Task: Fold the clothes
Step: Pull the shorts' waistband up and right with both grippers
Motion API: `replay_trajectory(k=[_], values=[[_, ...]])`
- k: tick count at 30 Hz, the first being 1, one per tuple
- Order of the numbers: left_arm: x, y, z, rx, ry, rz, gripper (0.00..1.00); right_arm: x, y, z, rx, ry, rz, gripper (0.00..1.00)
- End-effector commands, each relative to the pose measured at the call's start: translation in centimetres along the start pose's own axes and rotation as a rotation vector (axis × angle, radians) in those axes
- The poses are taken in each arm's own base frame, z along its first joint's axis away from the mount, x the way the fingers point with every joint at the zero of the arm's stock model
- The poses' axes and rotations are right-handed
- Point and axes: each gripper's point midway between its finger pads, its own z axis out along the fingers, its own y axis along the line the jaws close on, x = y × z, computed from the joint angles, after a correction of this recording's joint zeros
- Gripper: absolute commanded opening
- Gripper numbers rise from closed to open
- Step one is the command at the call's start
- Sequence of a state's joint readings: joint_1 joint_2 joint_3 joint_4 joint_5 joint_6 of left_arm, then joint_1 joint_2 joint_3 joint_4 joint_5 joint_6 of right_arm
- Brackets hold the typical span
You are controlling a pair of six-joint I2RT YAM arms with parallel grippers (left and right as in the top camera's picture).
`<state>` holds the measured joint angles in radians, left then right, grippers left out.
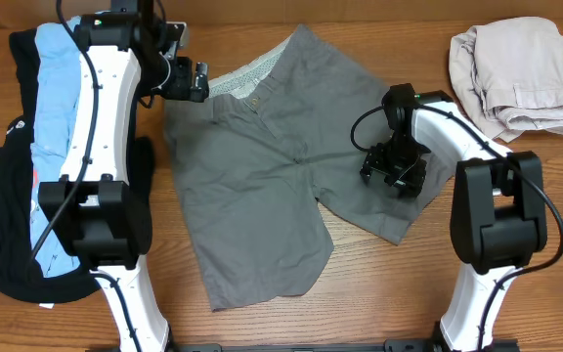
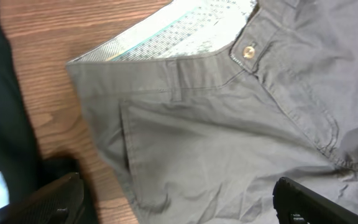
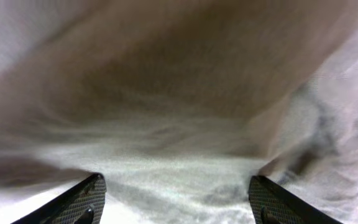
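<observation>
Shorts (image 1: 262, 186) flat on tabletop (image 1: 379, 293), long axis near-to-far, slightly skewed: leg hems nearest, waistband farthest. Right pincer (image 1: 396, 178) fingers apart, low over leg fabric. Left pincer (image 1: 199, 82) wide open at waistband corner.

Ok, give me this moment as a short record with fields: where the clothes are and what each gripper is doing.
shorts: grey, spread flat on the table, pale lining showing at the waistband
left gripper: open, over the waistband's left corner, holding nothing
right gripper: jaws apart, low over the shorts' right leg
light-blue shirt: piled at the left edge, under the left arm
black garment: same pile, beneath the shirt
beige garment: folded, far right corner
fold: not yet begun
</observation>
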<state>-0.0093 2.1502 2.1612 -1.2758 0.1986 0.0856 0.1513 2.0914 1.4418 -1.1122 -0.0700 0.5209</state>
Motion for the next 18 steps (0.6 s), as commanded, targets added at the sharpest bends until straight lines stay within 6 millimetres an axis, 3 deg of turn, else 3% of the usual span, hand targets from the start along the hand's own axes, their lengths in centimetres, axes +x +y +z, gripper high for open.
replay_trajectory(k=[1,6,9,14,18], values=[[-1.3,-0.9,-1.7,0.016,-0.066,0.042,1.0,-2.0,-0.7,1.8,0.028,-0.086,0.034,0.75],[-2.2,-0.8,-1.8,0.012,-0.103,0.05,1.0,-5.0,1.2,3.2,-0.035,-0.181,0.009,0.73],[-2.7,-0.8,-1.8,0.01,-0.123,0.054,1.0,-6.7,1.9,5.2,-0.055,-0.217,0.009,0.73],[-3.4,-0.7,-1.8,0.008,-0.151,0.06,1.0,-8.8,1.9,8.5,-0.072,-0.244,0.028,0.73],[-4.0,-0.7,-1.8,0.006,-0.174,0.064,1.0,-11.0,1.4,8.9,-0.107,-0.296,0.059,0.73]])
